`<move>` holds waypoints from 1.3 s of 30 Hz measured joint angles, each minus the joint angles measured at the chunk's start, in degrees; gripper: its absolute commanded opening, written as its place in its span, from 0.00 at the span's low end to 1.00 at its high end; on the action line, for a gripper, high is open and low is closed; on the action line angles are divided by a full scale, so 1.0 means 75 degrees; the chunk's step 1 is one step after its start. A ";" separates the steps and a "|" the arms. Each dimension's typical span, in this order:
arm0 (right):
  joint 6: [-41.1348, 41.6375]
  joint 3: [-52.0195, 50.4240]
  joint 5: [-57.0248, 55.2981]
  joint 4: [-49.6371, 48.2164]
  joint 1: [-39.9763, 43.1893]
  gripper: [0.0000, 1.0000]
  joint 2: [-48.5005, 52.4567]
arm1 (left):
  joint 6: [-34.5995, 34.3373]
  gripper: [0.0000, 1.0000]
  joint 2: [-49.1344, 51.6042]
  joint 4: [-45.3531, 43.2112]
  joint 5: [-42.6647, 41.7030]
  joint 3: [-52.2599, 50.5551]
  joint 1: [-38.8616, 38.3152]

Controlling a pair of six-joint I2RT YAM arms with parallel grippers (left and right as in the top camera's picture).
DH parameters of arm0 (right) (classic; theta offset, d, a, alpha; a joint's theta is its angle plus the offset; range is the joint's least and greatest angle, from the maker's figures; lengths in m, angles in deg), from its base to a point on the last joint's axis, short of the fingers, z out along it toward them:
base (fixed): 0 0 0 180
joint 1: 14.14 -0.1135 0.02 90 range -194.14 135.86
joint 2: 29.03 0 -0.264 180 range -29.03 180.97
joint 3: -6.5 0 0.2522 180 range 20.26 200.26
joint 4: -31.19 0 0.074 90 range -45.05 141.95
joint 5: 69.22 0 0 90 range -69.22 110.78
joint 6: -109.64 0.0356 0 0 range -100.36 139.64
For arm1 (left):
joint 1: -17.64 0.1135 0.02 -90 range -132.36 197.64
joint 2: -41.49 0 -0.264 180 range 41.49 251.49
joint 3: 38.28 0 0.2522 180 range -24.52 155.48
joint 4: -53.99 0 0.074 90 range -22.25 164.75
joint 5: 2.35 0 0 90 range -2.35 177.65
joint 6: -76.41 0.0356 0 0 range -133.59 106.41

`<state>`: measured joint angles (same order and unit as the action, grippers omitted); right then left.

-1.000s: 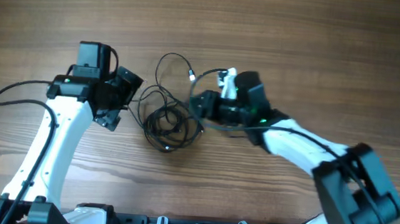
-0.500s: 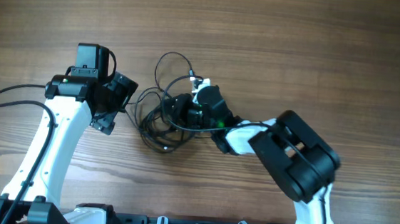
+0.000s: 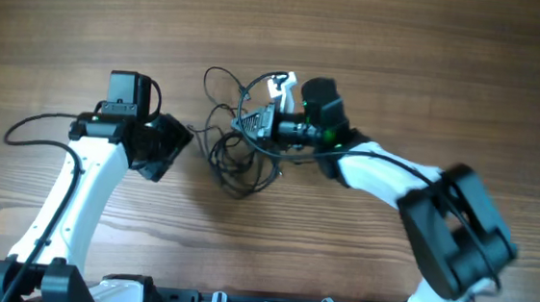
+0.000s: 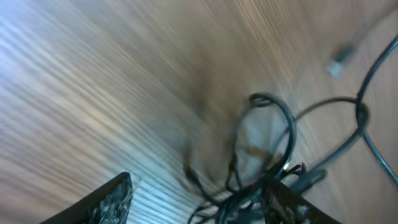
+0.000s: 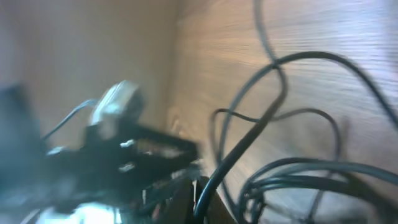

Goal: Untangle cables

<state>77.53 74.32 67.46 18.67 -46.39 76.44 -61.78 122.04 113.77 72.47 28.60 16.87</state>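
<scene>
Table: bare wood. I see nothing on it except the cables and my two arms.
Right arm: it reaches in from the lower right to the upper side of the bundle.
Left arm: it comes up along the left side and ends just beside the bundle's left edge.
Cables: they lie in the middle of the table, between the two grippers. They are still one bundle, with many strands crossing each other, and no cord lies alone. I judge the task to be at its beginning, with almost all the separating still to do.
Loose loop: one open loop stands out at the upper left of the bundle. This is the only part that already looks free.
Right gripper: closed. In its blurred wrist view a strand runs down to the fingertips, so I believe it is pinching the cables at the bundle's top.
Left gripper: its fingers stand apart and grip nothing. In the wrist view the strands lie near the right finger.
Plug: one small connector lies on the wood apart from the knot. I cannot find the other ends.
</scene>
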 measured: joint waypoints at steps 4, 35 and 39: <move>-0.0723 0.0006 0.0233 0.0670 -0.0029 0.05 -0.0600 | 0.0428 0.57 0.0003 -0.0583 -0.1084 -0.0291 -0.0047; -0.2535 0.0032 -0.1402 0.3684 0.0443 0.04 -0.1495 | -0.1174 0.51 0.0003 -0.3797 -0.2183 -0.0376 -0.0530; -0.2535 0.0032 -0.1495 0.3768 0.0443 0.05 -0.1495 | -0.1527 0.60 0.0003 -0.4083 -0.2095 -0.0373 -0.0793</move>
<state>58.51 74.56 56.25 46.93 -43.06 65.23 -73.23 122.06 83.15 56.75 25.80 10.92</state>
